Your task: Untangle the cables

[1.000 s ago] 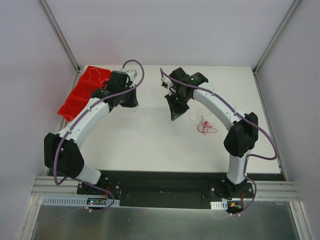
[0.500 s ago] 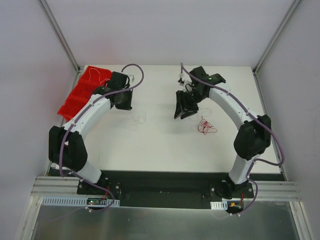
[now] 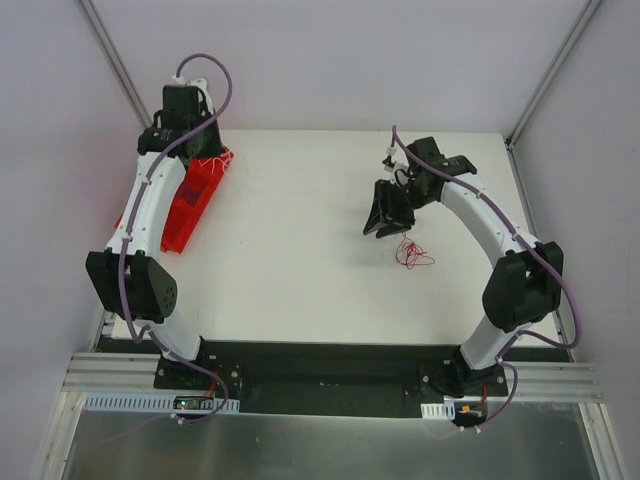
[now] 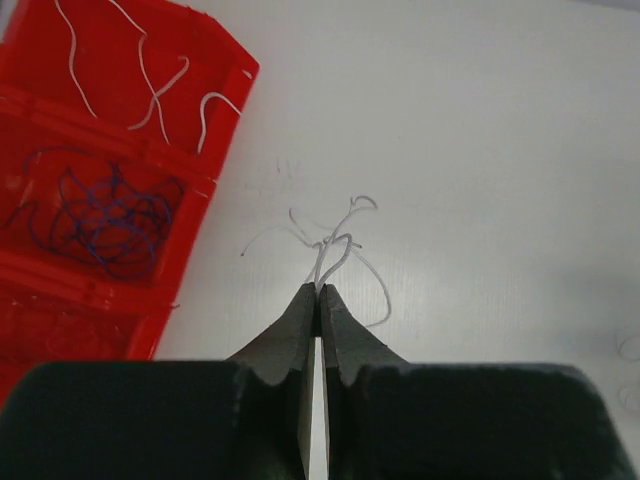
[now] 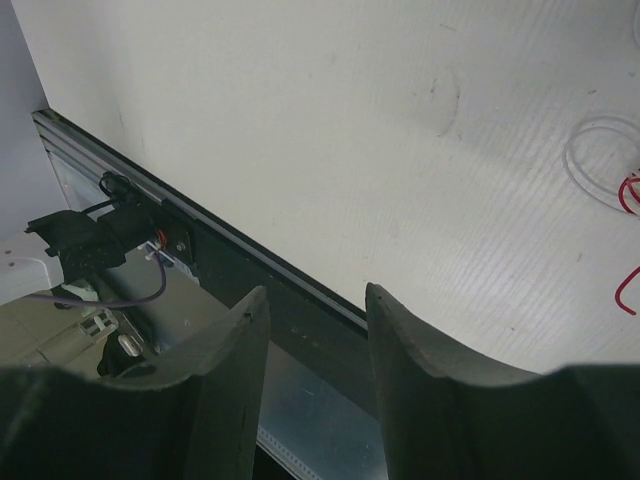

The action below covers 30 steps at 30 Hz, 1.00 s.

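Note:
My left gripper [image 4: 318, 290] is shut on a pale white cable [image 4: 335, 245], whose loose loops hang from the fingertips high above the table, beside the red tray [image 4: 225, 140]. The tray's compartments hold white cables [image 4: 150, 80] and a purple tangle [image 4: 100, 215]. In the top view the left arm [image 3: 188, 110] is raised over the tray [image 3: 190, 205] at the back left. My right gripper [image 3: 385, 218] stands open and empty just left of and above a red cable tangle [image 3: 412, 253]. The right wrist view shows red strands [image 5: 628, 195] and a white loop [image 5: 590, 165] at its right edge.
The white table [image 3: 300, 250] ends in a black rail [image 3: 320, 365] at the near edge, where both arm bases are bolted. Grey walls with metal posts [image 3: 120, 70] close in the sides and back. The right arm's elbow [image 3: 520, 290] stands at the right.
The left arm has swung up and to the left over the red tray, carrying the white cable. The right gripper has opened and moved right, close to the red tangle.

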Each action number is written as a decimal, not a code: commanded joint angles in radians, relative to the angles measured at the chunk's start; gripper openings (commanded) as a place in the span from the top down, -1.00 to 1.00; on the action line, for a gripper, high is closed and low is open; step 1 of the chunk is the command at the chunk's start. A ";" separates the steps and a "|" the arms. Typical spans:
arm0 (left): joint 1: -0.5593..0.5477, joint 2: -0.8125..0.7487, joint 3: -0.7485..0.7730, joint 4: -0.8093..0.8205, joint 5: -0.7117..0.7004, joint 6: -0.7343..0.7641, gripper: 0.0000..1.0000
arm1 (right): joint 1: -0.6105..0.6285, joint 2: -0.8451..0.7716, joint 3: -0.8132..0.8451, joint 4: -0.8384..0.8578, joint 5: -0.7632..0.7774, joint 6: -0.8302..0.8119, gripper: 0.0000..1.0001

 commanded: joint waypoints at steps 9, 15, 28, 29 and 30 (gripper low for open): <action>0.197 0.275 0.391 0.017 0.067 -0.019 1.00 | -0.015 -0.123 -0.061 -0.036 0.033 -0.043 0.08; 0.235 0.395 0.536 0.060 0.121 -0.045 1.00 | -0.036 -0.123 -0.041 -0.081 0.055 -0.077 0.08; 0.285 0.445 0.577 0.147 0.097 -0.073 1.00 | -0.050 -0.097 -0.016 -0.118 0.067 -0.097 0.09; 0.286 0.450 0.574 0.152 0.095 -0.073 1.00 | -0.049 -0.094 -0.013 -0.118 0.067 -0.095 0.09; 0.288 0.453 0.577 0.156 0.090 -0.073 1.00 | -0.049 -0.091 -0.012 -0.119 0.066 -0.097 0.09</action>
